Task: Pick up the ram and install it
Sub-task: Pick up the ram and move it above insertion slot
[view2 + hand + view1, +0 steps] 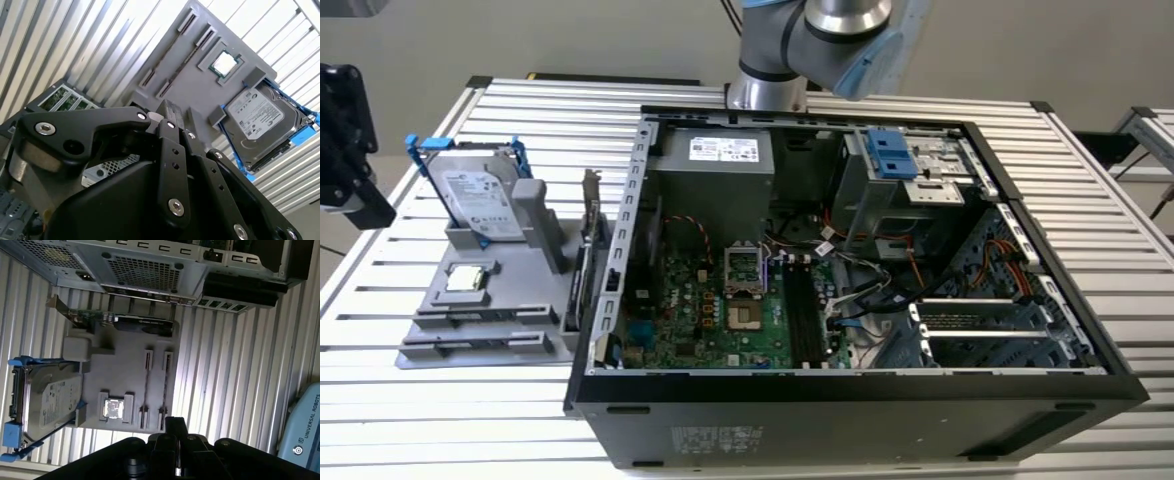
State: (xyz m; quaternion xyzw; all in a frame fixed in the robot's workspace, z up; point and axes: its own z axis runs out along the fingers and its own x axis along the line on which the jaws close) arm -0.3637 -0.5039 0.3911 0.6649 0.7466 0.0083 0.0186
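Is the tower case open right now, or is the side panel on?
Open. In the exterior view the case has no side panel on, and the green motherboard inside shows plainly.

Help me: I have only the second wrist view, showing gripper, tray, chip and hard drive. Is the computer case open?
Observer: Yes; in the exterior view the case lies on its side, panel off, motherboard facing up.
Operator: Memory slots?
Observer: Black slots run beside the processor socket, on the exterior view's right of it.
Operator: Anything between tray and case?
Observer: In the first wrist view a card stands on edge along the tray's side nearest the case.
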